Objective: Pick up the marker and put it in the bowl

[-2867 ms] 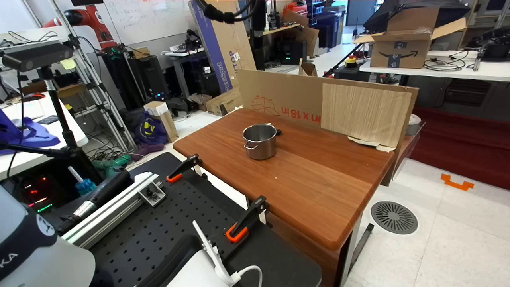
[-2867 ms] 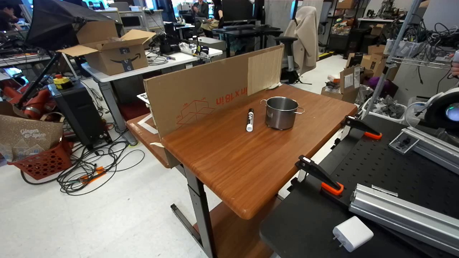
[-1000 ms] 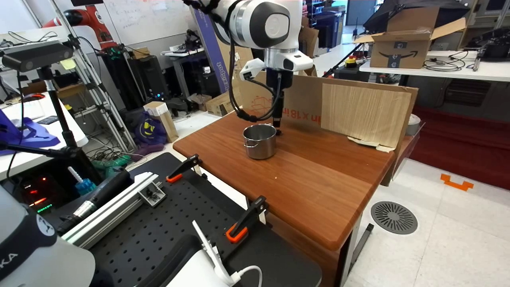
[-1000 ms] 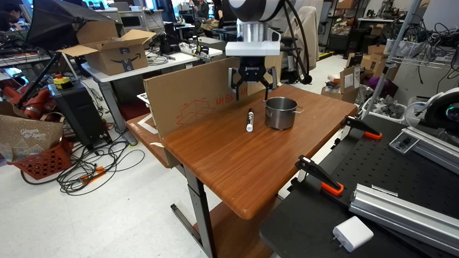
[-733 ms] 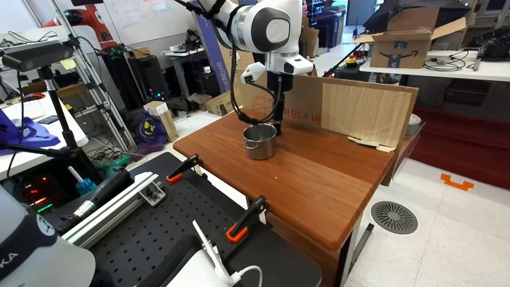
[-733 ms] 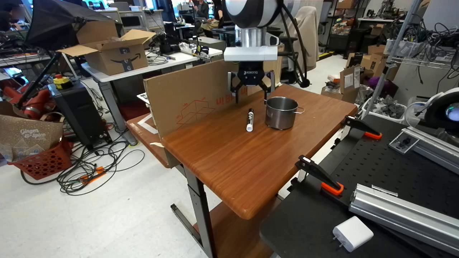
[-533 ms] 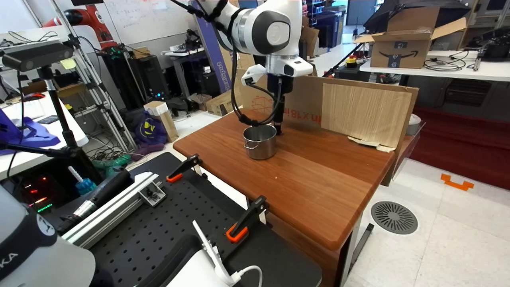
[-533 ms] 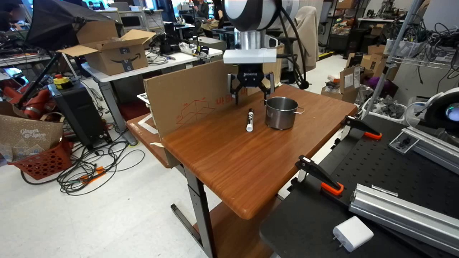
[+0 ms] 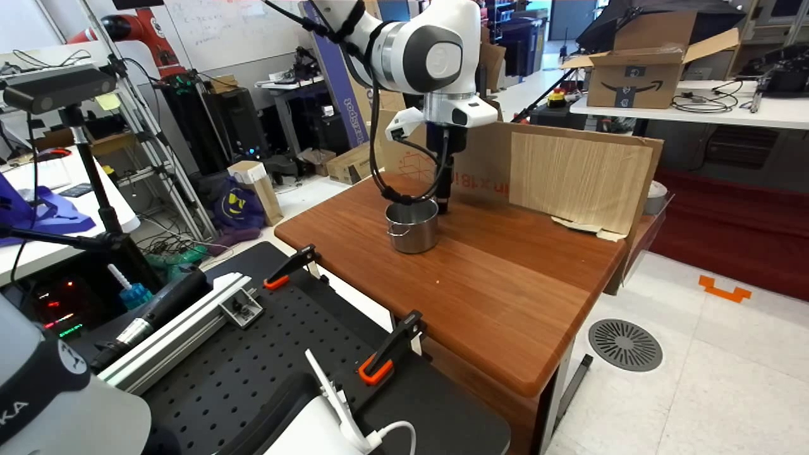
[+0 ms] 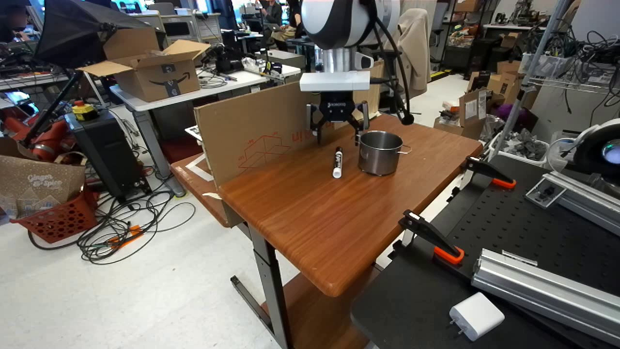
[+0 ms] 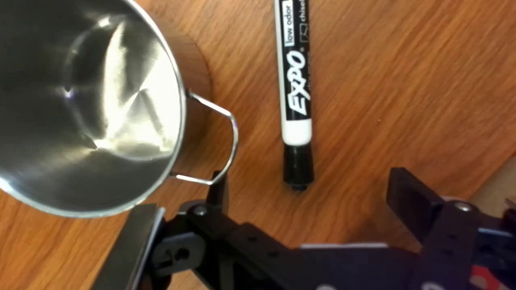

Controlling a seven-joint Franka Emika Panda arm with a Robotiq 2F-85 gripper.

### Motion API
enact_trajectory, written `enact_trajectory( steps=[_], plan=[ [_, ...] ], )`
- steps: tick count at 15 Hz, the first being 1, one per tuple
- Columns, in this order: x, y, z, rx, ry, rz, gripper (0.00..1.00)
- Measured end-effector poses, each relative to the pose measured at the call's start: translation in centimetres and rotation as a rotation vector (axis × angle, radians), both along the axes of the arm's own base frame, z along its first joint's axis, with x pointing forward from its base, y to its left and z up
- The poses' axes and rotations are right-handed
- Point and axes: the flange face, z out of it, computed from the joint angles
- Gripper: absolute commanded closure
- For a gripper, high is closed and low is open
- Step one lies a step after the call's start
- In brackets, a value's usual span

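Fingers [image 11: 411, 201]: spread wide, holding nothing, poised above the counter [image 10: 315, 208].
Marker [image 11: 297, 94]: on the counter below the fingers, black end [image 11: 298, 165] toward their gap, most of its length beyond; a pinch here risks catching only that end, letting it swivel.
Bowl [image 10: 379, 159]: beside one finger, handle [image 11: 235, 135] near that tip, contact unclear from this angle; a straight drop could snag it.

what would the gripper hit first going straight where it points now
Probably the wire handle of the steel pot: it overlaps one gripper fingertip in the wrist view. Depth is unclear, so possibly the wooden tabletop instead.
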Motion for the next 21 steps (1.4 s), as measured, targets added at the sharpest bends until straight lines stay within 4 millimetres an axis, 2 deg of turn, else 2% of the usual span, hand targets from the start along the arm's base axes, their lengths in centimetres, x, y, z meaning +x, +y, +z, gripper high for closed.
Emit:
enact_trajectory(
  steps=[1, 3, 11, 13, 15, 21],
  plan=[
    [0.1, 0.0, -0.3, -0.003, 0.002, -0.002, 0.0],
    [0.2, 0.1, -0.8, -0.013, 0.005, -0.002, 0.26],
    [1.2, 0.6, -0.9, -0.029, -0.011, -0.001, 0.88],
    [1.4, 0.6, -0.8, -0.029, -0.014, -0.003, 1.0],
    [1.5, 0.6, -0.7, -0.03, -0.017, -0.005, 0.96],
    [1.6, 0.5, -0.6, -0.03, -0.018, -0.007, 0.96]
  ],
)
